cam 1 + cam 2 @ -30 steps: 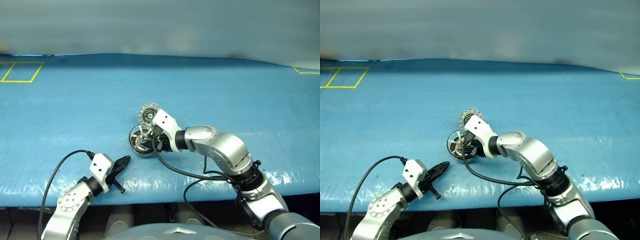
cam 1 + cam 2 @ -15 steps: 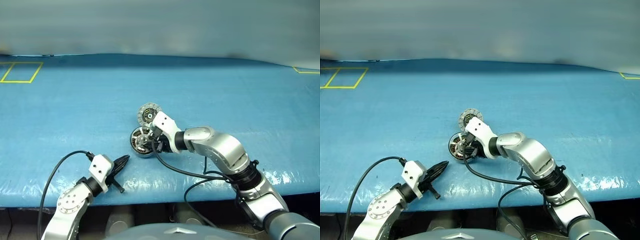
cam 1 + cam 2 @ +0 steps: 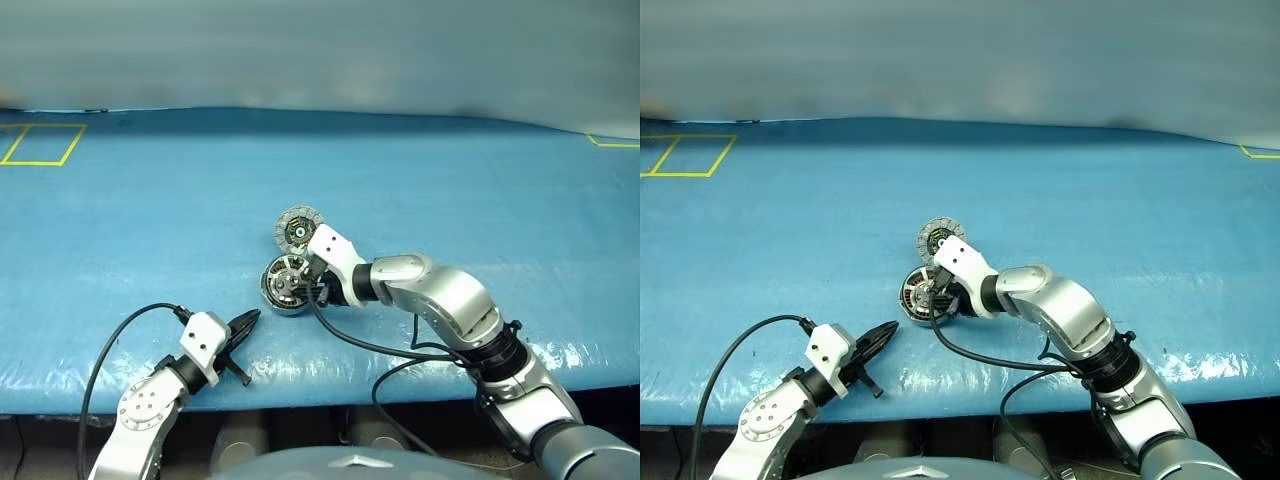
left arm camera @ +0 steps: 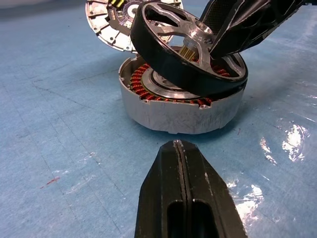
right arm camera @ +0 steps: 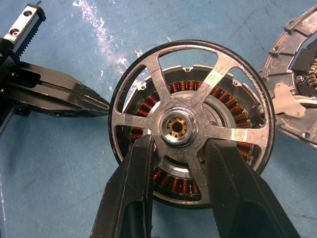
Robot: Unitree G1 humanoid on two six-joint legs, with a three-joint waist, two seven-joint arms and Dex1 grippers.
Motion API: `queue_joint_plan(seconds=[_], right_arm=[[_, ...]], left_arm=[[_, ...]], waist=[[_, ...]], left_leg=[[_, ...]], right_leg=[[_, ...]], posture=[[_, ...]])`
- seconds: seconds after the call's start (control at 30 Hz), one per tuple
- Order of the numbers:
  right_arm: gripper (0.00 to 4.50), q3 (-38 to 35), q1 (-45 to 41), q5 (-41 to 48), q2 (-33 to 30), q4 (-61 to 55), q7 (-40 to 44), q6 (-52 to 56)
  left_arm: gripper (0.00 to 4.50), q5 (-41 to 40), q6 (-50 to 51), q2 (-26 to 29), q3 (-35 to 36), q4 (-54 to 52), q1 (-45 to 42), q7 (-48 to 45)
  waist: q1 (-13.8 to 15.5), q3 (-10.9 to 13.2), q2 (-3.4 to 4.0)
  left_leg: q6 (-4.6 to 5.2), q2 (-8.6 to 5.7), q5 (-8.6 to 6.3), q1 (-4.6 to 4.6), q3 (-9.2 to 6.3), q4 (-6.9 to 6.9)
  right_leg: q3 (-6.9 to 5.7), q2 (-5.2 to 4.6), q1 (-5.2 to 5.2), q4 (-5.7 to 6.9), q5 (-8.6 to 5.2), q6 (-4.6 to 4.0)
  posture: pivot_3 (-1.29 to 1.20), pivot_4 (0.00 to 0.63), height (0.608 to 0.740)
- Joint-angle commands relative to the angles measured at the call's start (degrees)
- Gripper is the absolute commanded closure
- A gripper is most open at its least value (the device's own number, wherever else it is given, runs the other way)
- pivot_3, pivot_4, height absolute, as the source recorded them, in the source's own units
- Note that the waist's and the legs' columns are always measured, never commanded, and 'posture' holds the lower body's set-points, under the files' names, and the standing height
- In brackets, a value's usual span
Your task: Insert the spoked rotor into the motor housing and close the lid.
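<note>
Rotor [image 3: 287, 279] has shifted a bit right and down with the right claw [image 5: 176, 148]. A second ago it hung off the housing's [image 4: 181, 106] left edge, now it sits more over it, tilted, not seated. Left claw [image 3: 247, 322] hasn't moved.

We see a blue sheet [image 3: 150, 210] covering the table, wrinkled and glossy near the front edge, where light glints off it. Yellow tape lines [image 3: 40, 145] mark a rectangle at its far left corner, and another yellow tape mark [image 3: 612, 142] sits at the far right edge.
</note>
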Motion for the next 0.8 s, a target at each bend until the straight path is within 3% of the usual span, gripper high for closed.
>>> queue_joint_plan(seconds=[0.03, 0.8], right_arm=[[3.31, 0.5, 0.0, -0.2, 0.5, -0.7, 0.3, -0.8], [3.34, 1.2, -1.9, -1.1, 3.0, 1.7, -0.4, 3.9]], left_arm=[[4.50, 0.0, -1.5, -0.3, -0.2, -0.1, 0.1, 0.1], [4.50, -0.5, -1.3, -0.4, -0.4, -0.5, 0.2, 0.2]], waist=[[0.0, 0.0, 0.00], [-1.2, 0.0, 0.00]], left_leg=[[0.00, 0.00, 0.00, 0.00, 0.00, 0.00], [0.00, 0.01, 0.00, 0.05, 0.00, -0.01]], right_leg=[[0.00, 0.00, 0.00, 0.00, 0.00, 0.00], [-0.01, 0.02, 0.01, 0.02, 0.00, 0.00]], posture=[[0.00, 0.150, 0.740], [0.00, 0.150, 0.740]])
